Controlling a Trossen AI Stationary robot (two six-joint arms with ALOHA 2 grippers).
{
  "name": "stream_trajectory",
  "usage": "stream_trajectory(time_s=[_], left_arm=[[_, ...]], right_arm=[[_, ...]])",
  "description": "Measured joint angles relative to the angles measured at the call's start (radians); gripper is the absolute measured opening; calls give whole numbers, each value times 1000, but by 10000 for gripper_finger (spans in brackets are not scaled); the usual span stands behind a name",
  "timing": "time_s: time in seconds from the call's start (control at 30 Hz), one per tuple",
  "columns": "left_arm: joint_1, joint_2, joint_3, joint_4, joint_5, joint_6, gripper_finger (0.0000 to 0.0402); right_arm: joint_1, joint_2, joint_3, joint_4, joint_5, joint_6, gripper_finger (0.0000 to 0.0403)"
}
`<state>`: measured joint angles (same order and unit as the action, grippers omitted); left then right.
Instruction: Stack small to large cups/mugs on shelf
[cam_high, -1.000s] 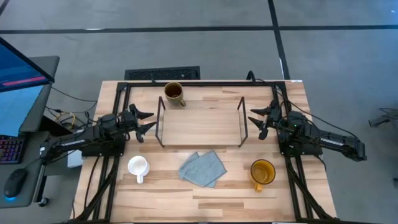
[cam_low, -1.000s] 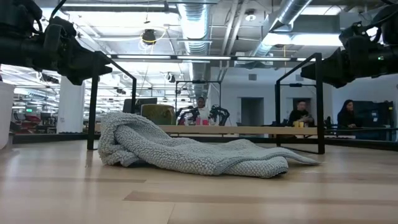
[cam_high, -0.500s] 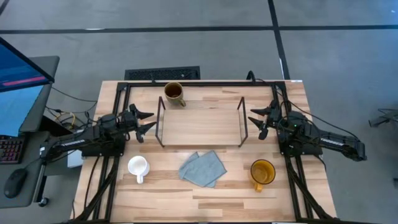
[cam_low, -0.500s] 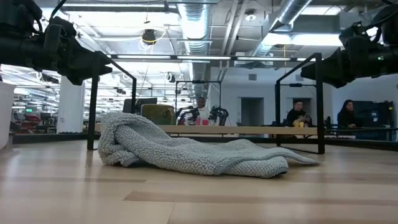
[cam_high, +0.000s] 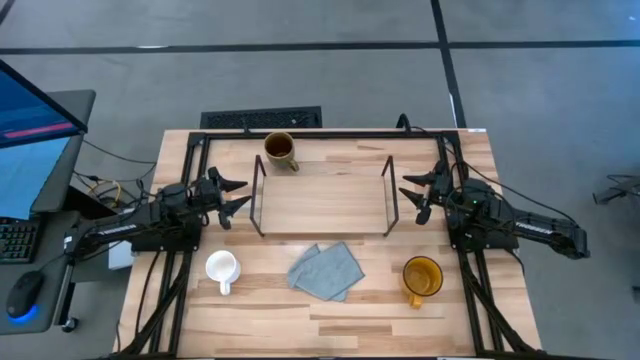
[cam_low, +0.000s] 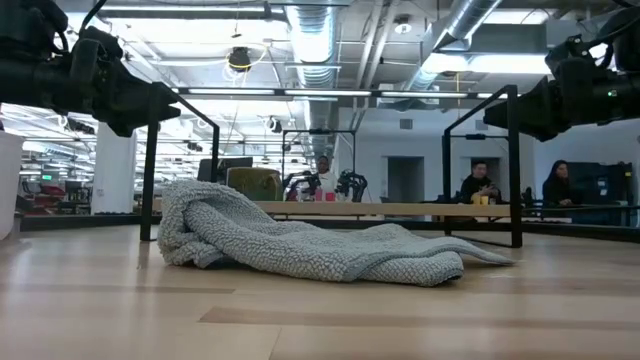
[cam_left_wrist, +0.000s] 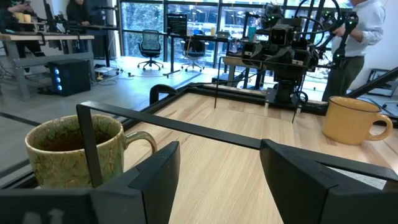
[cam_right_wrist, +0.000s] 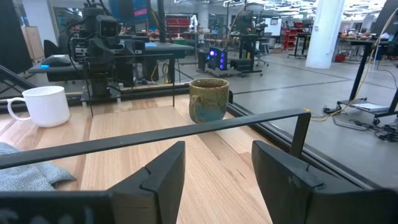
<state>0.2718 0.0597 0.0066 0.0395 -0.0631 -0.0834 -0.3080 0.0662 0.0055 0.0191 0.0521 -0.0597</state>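
high view: low light-wood shelf with black wire ends (cam_high: 322, 205) mid-table, bare. olive-brown mug (cam_high: 281, 150) behind it, small white mug (cam_high: 221, 268) front left, yellow-amber mug (cam_high: 422, 277) front right, crumpled grey-blue cloth (cam_high: 326, 270) between. left gripper (cam_high: 236, 195) and right gripper (cam_high: 410, 195) beside the shelf ends, fingers apart, holding nothing.

low view: cloth heaped before the shelf.

wrist views: both jaws spread, empty.
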Motion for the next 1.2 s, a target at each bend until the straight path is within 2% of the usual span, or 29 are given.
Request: stream_trajectory(time_s=[0.53,1.2], left_arm=[[0,0,0,0,0,39,215],[0,1,0,0,-8,-38,215]], right_arm=[[0,0,0,0,0,0,210],[-2,0,0,2,1,0,210]])
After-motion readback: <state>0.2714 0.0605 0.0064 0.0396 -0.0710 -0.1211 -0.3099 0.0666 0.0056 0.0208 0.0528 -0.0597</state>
